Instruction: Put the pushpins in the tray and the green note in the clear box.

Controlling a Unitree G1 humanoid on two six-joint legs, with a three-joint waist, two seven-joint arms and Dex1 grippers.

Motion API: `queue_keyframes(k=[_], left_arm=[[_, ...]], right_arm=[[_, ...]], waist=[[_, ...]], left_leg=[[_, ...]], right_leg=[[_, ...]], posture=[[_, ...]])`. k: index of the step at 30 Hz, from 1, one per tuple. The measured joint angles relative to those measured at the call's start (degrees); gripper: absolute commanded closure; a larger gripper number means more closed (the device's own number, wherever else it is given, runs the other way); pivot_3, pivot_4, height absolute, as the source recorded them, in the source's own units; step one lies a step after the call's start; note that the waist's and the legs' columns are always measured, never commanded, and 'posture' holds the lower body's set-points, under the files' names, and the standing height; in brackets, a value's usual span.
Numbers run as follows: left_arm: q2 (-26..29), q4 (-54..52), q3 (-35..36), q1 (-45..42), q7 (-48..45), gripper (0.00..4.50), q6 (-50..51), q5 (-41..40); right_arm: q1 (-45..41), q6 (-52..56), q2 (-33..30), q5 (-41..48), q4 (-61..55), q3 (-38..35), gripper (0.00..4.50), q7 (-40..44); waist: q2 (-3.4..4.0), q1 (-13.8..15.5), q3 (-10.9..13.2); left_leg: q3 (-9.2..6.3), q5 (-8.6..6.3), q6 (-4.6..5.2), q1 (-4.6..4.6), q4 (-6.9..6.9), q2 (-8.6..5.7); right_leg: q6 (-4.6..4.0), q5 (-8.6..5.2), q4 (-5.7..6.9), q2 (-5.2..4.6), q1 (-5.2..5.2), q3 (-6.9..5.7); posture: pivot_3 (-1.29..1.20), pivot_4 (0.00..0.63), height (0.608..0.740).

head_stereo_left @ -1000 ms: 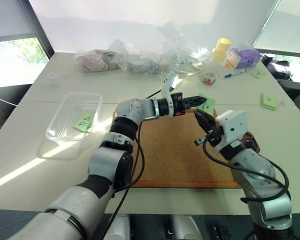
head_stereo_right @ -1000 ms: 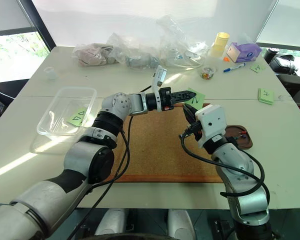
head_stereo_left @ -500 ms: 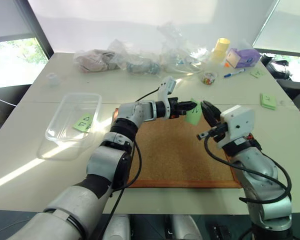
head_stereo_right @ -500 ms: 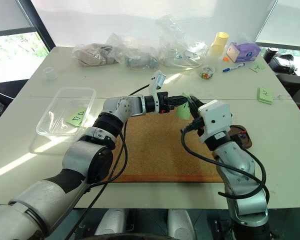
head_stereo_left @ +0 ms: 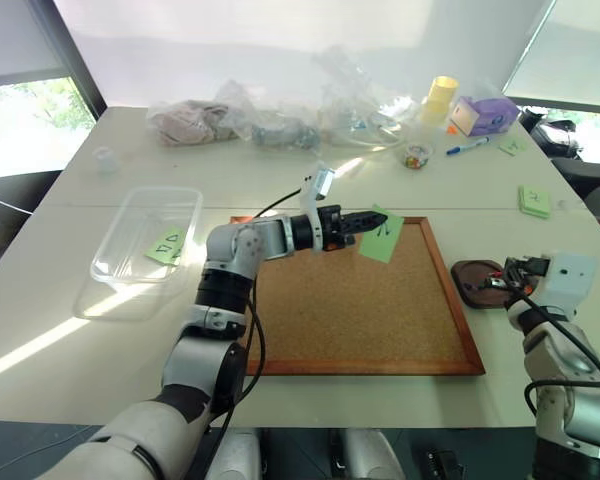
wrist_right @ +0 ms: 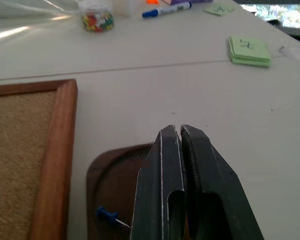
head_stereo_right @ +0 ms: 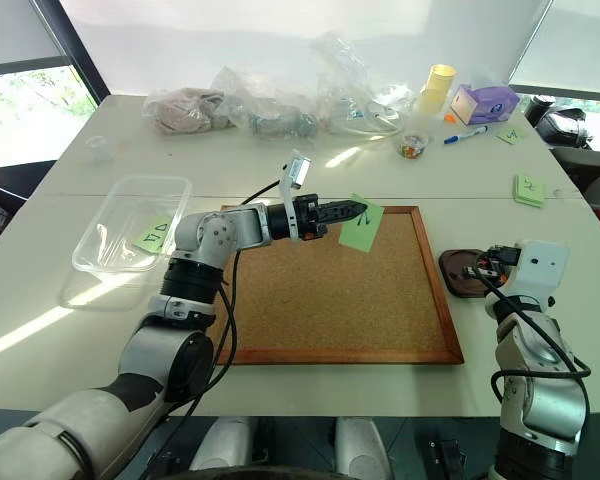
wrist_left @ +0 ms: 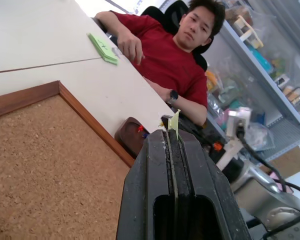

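Green note [head_stereo_left: 382, 237] pinched above the cork board [head_stereo_left: 360, 300]

The left gripper [head_stereo_left: 377, 217] has its jaws clenched on the note's edge, well apart from the clear box [head_stereo_left: 145, 245] on the desk [head_stereo_left: 70, 330]. The right gripper [wrist_right: 177, 137] hangs over the tray [wrist_right: 107, 170], jaws pressed together, a blue pushpin [wrist_right: 108, 215] lying inside.

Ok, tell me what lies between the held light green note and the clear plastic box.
Head views: the light green square note hangs over the cork board; toward the clear plastic box lie board, its wooden frame, then bare table, spanned by the left arm.
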Motion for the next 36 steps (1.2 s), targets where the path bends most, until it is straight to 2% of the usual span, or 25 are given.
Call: queue_keyframes(k=[8,12,15,18,27,31,36], left_arm=[[-0.3,-3.3,-0.1,2.4,3.3,4.48,1.9,-1.3],[-0.5,-3.4,-0.1,2.4,3.6,4.50,2.0,-2.1],[-0.4,-3.4,-0.1,2.4,3.7,4.50,2.0,-2.2],[-0.3,-3.4,-0.1,2.4,3.7,4.50,2.0,-2.2],[-0.3,-3.3,0.1,2.3,3.7,4.50,1.3,-2.4],[0.2,-3.3,2.4,1.3,4.6,4.50,-0.6,-3.5],[4.1,-5.4,5.8,-1.5,8.2,4.50,-0.7,-4.7]], right_arm=[[2.8,0.0,-2.3,-0.8,0.7,4.2,4.50,3.1],[3.0,-0.1,-2.2,-1.2,1.0,5.1,3.16,3.0],[3.0,-0.2,-2.2,-1.7,1.6,5.1,1.44,2.4],[3.0,-0.9,-2.1,-1.8,1.7,5.1,0.06,1.8],[2.7,-6.9,-1.7,-2.8,1.6,4.8,0.06,-0.6],[1.1,-10.5,-1.8,-2.8,0.5,4.2,0.06,-1.1],[-2.5,-10.9,-2.4,0.2,-3.2,2.4,0.06,-0.5]], waist=[[0.00,0.1,0.0],[0.00,0.1,0.0],[0.00,0.1,0.0],[0.00,0.1,0.0],[0.00,0.1,0.0],[0.00,0.0,0.0],[-0.01,-0.2,0.0]], left_leg=[[0.00,0.01,-0.01,-0.01,0.00,-0.01],[0.01,0.01,-0.02,-0.01,0.00,-0.02],[0.01,0.01,-0.02,-0.01,0.00,-0.02],[0.01,0.01,-0.02,-0.01,0.00,-0.02],[0.01,0.02,-0.03,-0.01,0.00,-0.02],[0.00,0.03,-0.05,-0.01,0.00,-0.02],[-0.02,0.03,-0.05,0.00,-0.01,0.01]], right_leg=[[0.00,0.00,-0.01,0.00,0.00,0.00],[0.00,0.00,-0.02,-0.01,0.00,0.00],[0.00,0.00,-0.02,0.00,0.00,0.00],[0.00,0.00,-0.02,0.00,0.00,0.00],[0.01,0.00,-0.02,0.00,0.00,0.01],[0.01,0.00,-0.01,0.00,0.00,0.01],[0.01,0.00,0.00,0.04,0.00,0.02]], posture=[[0.00,0.150,0.737],[0.00,0.150,0.737],[0.00,0.150,0.737],[0.00,0.150,0.737],[0.00,0.150,0.737],[0.00,0.150,0.737],[0.00,0.150,0.737]])
